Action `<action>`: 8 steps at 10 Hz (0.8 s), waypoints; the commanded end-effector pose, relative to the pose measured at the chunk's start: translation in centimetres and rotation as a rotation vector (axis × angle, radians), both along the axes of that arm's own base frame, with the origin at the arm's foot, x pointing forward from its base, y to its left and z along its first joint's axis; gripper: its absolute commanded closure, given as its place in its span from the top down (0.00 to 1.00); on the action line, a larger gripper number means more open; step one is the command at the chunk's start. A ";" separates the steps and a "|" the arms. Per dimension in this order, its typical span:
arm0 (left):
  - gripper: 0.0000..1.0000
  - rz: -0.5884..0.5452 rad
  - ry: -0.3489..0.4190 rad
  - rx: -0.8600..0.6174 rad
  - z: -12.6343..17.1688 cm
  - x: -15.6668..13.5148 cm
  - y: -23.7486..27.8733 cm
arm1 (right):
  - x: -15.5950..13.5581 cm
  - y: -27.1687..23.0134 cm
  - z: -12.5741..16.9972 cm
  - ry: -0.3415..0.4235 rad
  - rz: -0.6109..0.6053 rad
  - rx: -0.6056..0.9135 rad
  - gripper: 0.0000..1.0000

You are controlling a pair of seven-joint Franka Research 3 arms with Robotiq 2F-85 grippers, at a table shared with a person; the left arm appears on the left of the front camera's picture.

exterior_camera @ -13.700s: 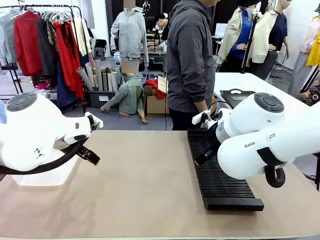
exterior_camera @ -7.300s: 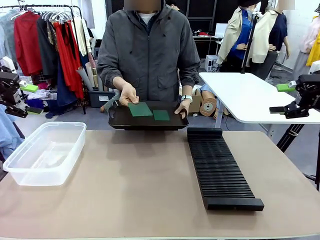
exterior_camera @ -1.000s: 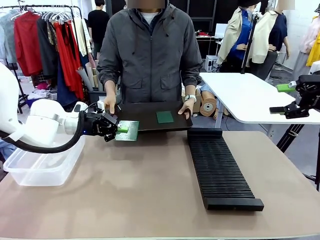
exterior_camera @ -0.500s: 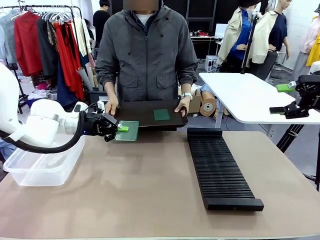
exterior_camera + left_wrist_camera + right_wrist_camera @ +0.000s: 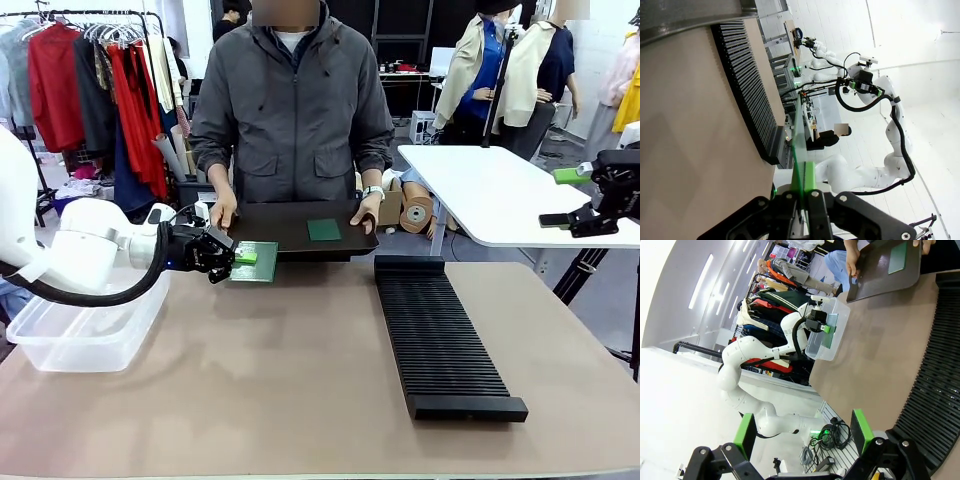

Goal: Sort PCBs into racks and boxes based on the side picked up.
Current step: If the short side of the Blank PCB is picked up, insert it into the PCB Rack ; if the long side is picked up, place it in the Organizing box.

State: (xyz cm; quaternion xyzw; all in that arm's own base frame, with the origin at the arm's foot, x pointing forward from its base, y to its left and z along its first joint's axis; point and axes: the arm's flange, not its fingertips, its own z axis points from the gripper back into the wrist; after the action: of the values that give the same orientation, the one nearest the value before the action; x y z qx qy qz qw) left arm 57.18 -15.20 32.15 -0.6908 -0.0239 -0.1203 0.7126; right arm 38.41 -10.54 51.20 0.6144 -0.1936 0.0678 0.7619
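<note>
At the left edge of the front view you have the clear rectangular plastic tub (image 5: 95,318) sitting on the tan tabletop (image 5: 300,390). Just right of it, your left gripper (image 5: 238,258) reaches in sideways. Its green pads are pinched on the edge of a small dark green PCB (image 5: 260,264), held roughly level over the table's far edge. In the left wrist view that board is edge-on, a thin green line between the fingers. Just beside it at upper centre, a person (image 5: 295,100) holds a flat black tray (image 5: 280,225), one hand (image 5: 222,212) at each end. A second green PCB (image 5: 323,230) lies on it. Right of centre, the long black slotted rack (image 5: 440,340) runs from the far edge toward you. At the far right your right gripper (image 5: 566,197) hangs raised off the table, fingers spread wide, nothing between them.
</note>
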 end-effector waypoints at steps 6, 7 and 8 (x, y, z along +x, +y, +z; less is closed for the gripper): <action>0.00 -0.017 0.031 0.089 3.4 -2.6 3.2 | -0.2 0.1 -0.1 -0.016 -0.007 -0.006 1.00; 0.00 -0.019 0.057 0.124 4.9 -2.8 4.7 | -0.2 0.1 -0.1 -0.016 -0.007 -0.006 1.00; 0.00 -0.014 0.087 0.172 6.7 -3.2 6.5 | -0.2 0.1 -0.1 -0.016 -0.007 -0.006 1.00</action>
State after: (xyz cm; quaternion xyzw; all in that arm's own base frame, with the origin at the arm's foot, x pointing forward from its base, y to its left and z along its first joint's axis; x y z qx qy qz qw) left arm 54.97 -10.06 36.89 -0.6463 0.0016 -0.1086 0.7554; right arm 38.41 -10.53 51.19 0.6144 -0.1934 0.0677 0.7619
